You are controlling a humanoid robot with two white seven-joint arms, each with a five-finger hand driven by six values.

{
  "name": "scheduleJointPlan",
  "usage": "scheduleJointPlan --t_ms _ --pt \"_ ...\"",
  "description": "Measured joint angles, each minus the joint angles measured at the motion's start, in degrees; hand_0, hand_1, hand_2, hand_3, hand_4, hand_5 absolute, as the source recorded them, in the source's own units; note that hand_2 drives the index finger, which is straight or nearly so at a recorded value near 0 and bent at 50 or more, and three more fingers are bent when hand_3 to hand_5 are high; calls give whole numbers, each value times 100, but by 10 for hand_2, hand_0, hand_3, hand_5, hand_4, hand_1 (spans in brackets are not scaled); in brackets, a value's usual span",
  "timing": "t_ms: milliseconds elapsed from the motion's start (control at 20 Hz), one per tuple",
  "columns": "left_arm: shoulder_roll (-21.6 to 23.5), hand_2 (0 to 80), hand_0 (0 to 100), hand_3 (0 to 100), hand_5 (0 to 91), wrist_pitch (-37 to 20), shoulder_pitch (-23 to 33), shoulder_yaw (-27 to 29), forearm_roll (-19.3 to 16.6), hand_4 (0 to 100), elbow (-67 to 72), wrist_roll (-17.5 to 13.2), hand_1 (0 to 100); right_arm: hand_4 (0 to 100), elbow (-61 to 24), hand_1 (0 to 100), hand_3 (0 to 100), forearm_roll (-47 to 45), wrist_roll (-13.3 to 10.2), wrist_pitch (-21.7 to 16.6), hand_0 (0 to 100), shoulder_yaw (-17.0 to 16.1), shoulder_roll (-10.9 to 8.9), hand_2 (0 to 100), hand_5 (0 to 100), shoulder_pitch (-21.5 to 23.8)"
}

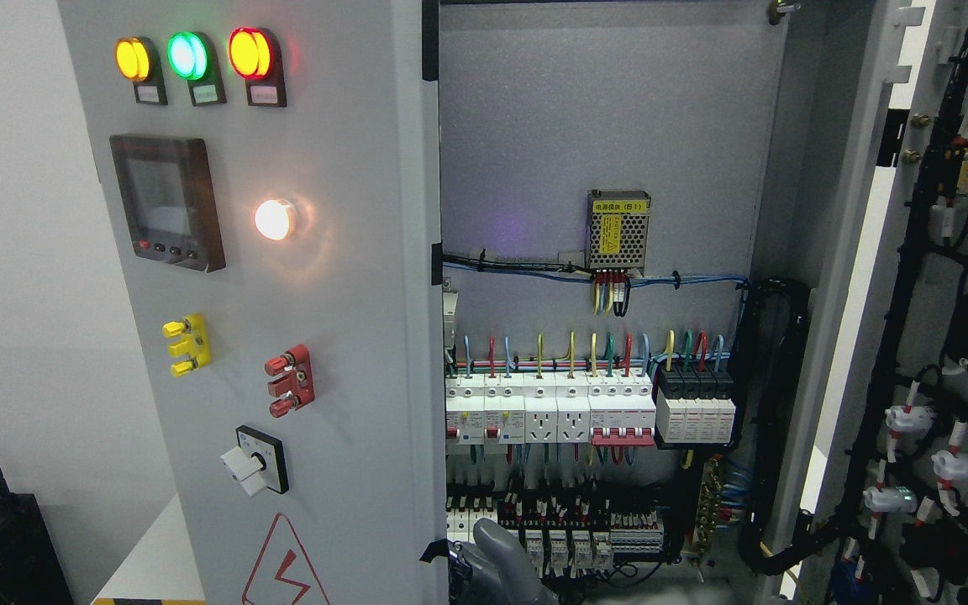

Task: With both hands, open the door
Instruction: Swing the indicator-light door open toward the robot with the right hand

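While the right door [938, 336] stands open, grey hand [497, 559] cropped at bottom edge, grip indiscernible, side unclear.

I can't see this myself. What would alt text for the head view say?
An electrical cabinet stands open, its right door swung wide, showing rows of breakers and coloured wiring. The left door carries lit lamps, a screen and switches. A grey robot hand shows at the bottom edge.
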Motion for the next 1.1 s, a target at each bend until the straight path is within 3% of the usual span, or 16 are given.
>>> scheduleJointPlan --t_ms 1102 --pt "0 0 0 0 0 0 0 0 0 33 0 0 0 0 -324 0 0 -9 -14 0 0 551 94 0 0 26"
